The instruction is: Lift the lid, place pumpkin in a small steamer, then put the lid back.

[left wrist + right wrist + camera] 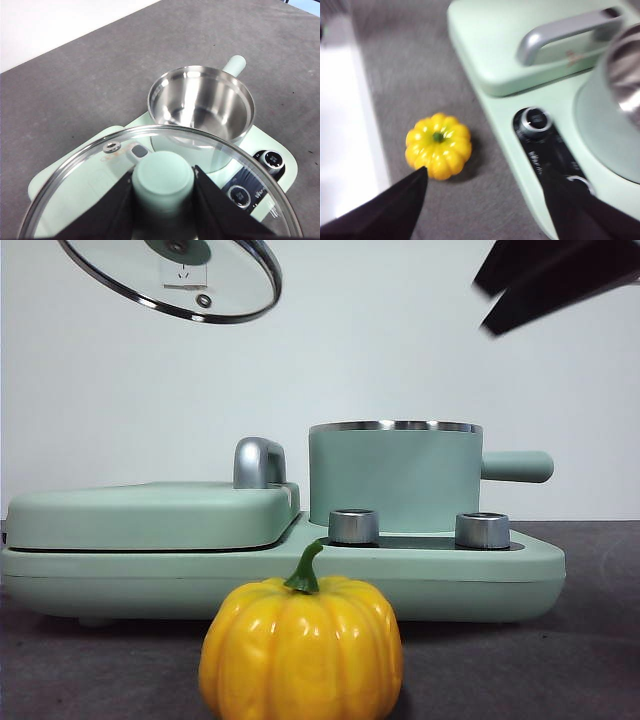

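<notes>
The glass lid (pixel 175 275) hangs tilted high at the top left, well off the small steamer (pixel 395 480). In the left wrist view my left gripper (pixel 162 172) is shut on the lid's mint-green knob (pixel 162 175), and the steamer (pixel 200 102) stands open below with its bare steel inside showing. The yellow pumpkin (pixel 300 648) sits on the grey table in front of the appliance. My right gripper (pixel 484 172) is open and hovers above the table, with the pumpkin (pixel 438 145) just beyond its left jaw. It shows in the front view as a blurred dark right gripper (pixel 545 285) at the top right.
The steamer stands on a mint-green appliance base (pixel 450 575) with two steel dials (pixel 353 526). A flat griddle cover (pixel 150 515) with a steel handle (pixel 258 462) fills the base's left half. The steamer's side handle (pixel 515 466) points right.
</notes>
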`<action>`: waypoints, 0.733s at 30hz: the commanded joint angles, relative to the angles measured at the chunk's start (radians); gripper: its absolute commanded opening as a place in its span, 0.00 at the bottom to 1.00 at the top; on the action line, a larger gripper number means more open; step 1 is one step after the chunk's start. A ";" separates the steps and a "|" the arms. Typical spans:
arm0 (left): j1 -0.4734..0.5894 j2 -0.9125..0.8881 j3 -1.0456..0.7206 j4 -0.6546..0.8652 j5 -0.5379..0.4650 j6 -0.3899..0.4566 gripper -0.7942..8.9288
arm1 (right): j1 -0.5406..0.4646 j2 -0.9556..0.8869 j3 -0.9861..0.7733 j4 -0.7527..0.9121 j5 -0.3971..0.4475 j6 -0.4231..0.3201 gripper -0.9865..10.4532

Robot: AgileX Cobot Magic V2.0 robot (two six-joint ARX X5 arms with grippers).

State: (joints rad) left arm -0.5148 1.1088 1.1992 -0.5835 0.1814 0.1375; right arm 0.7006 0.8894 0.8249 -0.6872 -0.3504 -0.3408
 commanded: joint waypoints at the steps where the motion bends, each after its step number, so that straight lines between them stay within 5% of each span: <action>1: 0.005 -0.032 -0.012 0.024 -0.002 0.000 0.09 | 0.070 0.059 0.018 0.009 0.041 -0.049 0.43; 8: 0.024 -0.105 -0.072 0.021 -0.002 -0.012 0.09 | 0.170 0.208 0.018 0.079 0.049 -0.060 0.43; 22: 0.033 -0.121 -0.072 0.030 -0.003 -0.011 0.09 | 0.214 0.458 0.018 0.209 0.033 -0.060 0.51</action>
State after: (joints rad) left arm -0.4786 0.9863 1.1110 -0.5838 0.1795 0.1333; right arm 0.9020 1.3270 0.8249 -0.4877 -0.3134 -0.3939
